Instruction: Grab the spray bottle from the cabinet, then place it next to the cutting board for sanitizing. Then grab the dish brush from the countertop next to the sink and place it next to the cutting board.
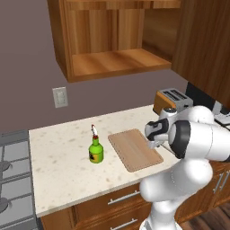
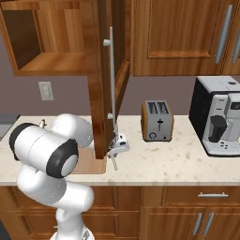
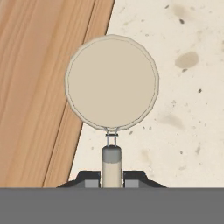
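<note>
The fingers (image 3: pixel 112 178) are closed on the handle of the dish brush (image 3: pixel 112 83), one dark tip on each side of its pale stem with no gap showing. In the hand view the brush's round, cream-coloured head stands straight out beyond the fingers. Past it lie the edge of the cutting board (image 3: pixel 39 92) on one side and the speckled counter (image 3: pixel 188 109) on the other, so the head hangs over the board's rim.

In the right base view the brush (image 2: pixel 114 161) shows as a thin pale rod pointing down from the hand toward the counter (image 2: pixel 178 159), just beside the corner of the board (image 2: pixel 89 165). Whether its tip touches the stone cannot be told.

In the left base view the spray bottle (image 1: pixel 95 148) stands upright on the counter (image 1: pixel 58 166), beyond the far long side of the board (image 1: pixel 134 149) from the fingers, close to the board's edge but not touching it. The open cabinet (image 1: pixel 112 60) hangs on the wall above. A toaster (image 2: pixel 157 120) sits on the counter on the other side of the fingers from the board, well apart from them.
</note>
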Tool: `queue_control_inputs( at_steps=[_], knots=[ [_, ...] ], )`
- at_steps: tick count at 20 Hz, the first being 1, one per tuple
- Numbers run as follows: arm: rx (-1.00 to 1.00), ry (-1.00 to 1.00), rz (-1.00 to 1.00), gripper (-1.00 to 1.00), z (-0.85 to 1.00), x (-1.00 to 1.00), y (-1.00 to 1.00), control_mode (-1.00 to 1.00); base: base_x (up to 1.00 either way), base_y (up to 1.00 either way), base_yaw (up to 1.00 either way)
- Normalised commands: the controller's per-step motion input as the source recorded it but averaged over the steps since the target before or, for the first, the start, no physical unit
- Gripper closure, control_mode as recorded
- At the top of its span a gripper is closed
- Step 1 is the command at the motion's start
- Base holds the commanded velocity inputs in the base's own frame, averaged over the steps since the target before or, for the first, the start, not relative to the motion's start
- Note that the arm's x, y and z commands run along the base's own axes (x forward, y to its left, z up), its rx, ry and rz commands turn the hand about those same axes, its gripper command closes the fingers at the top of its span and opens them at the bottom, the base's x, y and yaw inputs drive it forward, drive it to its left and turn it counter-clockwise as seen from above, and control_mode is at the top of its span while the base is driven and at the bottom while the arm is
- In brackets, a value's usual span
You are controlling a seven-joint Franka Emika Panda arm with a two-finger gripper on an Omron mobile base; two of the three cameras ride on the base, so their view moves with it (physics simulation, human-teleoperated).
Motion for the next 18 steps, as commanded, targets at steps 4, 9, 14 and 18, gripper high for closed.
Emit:
queue_control_inputs(
  at_steps=[4, 9, 14, 18],
  knots=[
    [0.00, 0.00, 0.04, 1.00, -0.17, 0.11, 0.00, -1.00, 0.00, 0.00, 0.00],
    [0.00, 0.00, 0.03, 1.00, -0.13, 0.09, 0.00, -1.00, 0.00, 0.00, 0.00],
    [0.00, 0.00, 0.03, -1.00, -0.16, 0.16, 0.00, -1.00, 0.00, 0.00, 0.00],
    [0.00, 0.00, 0.01, -1.00, 0.00, 0.05, 0.00, -1.00, 0.00, 0.00, 0.00]
  ],
)
